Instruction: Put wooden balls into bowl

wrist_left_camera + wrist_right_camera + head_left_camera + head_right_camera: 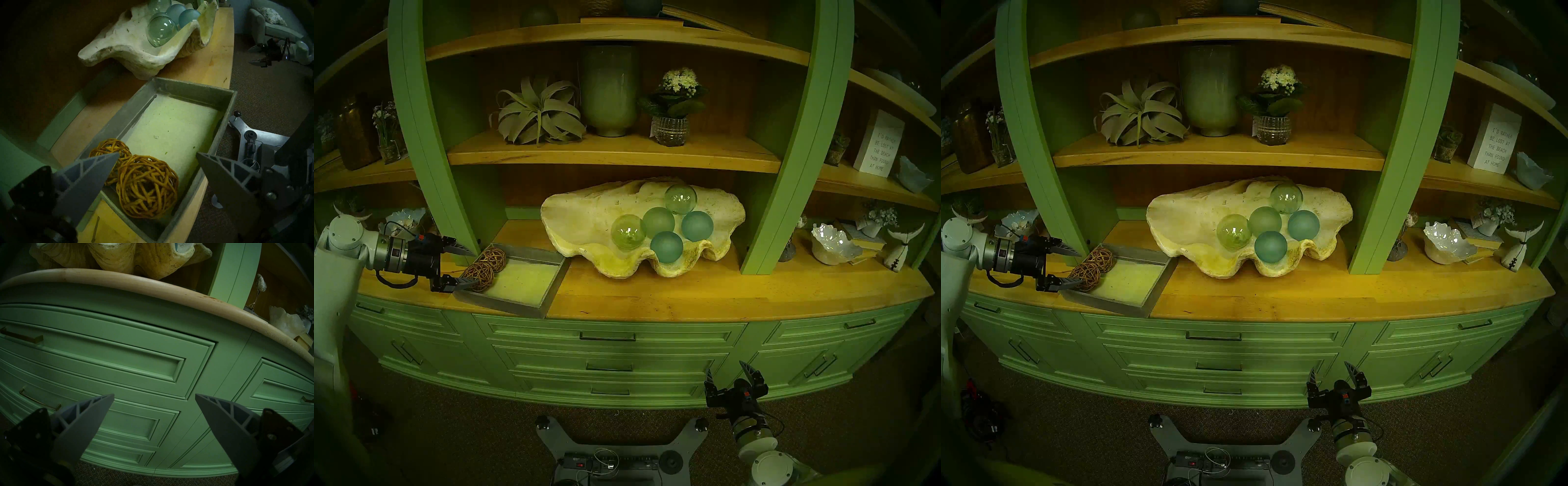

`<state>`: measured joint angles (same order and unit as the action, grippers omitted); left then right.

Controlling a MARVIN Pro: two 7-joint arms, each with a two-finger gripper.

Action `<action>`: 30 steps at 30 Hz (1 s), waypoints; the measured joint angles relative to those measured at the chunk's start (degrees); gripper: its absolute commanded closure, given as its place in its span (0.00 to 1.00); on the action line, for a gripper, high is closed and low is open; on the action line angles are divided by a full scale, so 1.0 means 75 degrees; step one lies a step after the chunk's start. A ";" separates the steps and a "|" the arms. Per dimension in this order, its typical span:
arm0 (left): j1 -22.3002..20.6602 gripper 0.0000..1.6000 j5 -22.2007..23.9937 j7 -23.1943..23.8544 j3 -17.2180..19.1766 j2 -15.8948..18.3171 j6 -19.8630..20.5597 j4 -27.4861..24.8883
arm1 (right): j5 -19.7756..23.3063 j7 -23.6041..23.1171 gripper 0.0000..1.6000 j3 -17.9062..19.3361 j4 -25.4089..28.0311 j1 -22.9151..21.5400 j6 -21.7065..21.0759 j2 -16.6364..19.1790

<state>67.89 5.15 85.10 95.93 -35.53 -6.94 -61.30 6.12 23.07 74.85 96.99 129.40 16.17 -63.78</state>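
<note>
Two brown woven wooden balls lie touching in the left corner of a grey tray: the near ball and the far ball. My left gripper reaches in slanting down from the left, open, its fingertips on either side of the near ball and gripping nothing. The bowl, a big cream clam shell, stands to the tray's right on the counter. My right gripper hangs low before the drawers, open and empty.
Several green and teal glass balls fill the shell's right half. Green cabinet posts flank the bay, and a shelf with plants and a vase runs above the shell. The robot base stands on the carpet below.
</note>
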 measured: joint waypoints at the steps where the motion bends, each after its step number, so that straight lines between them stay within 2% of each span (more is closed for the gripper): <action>1: -0.0068 0.00 0.0009 0.0000 -0.0085 0.0033 -0.0055 0.0135 | 0.0000 0.0000 0.00 0.0000 0.0001 0.0000 0.0000 0.0000; 9: -0.0503 0.00 0.0003 0.0001 -0.0493 0.0148 -0.0387 0.0885 | 0.0000 0.0000 0.00 0.0000 0.0004 0.0000 0.0000 0.0000; 18: -0.0985 0.00 0.0017 0.0001 -0.0874 0.0112 -0.0544 0.1175 | 0.0000 0.0000 0.00 0.0000 0.0004 0.0000 0.0000 0.0000; 24: -0.1310 0.00 0.0094 0.0001 -0.1303 -0.0048 -0.0584 0.1301 | 0.0000 0.0000 0.00 0.0000 0.0007 0.0001 0.0000 0.0001; 30: -0.1680 0.00 0.0198 0.0001 -0.1911 -0.0239 -0.0689 0.1720 | 0.0001 0.0000 0.00 0.0000 0.0013 0.0001 -0.0001 0.0001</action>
<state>55.29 6.63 85.10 81.60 -37.32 -12.10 -48.41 6.13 23.08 74.86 97.08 129.41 16.17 -63.77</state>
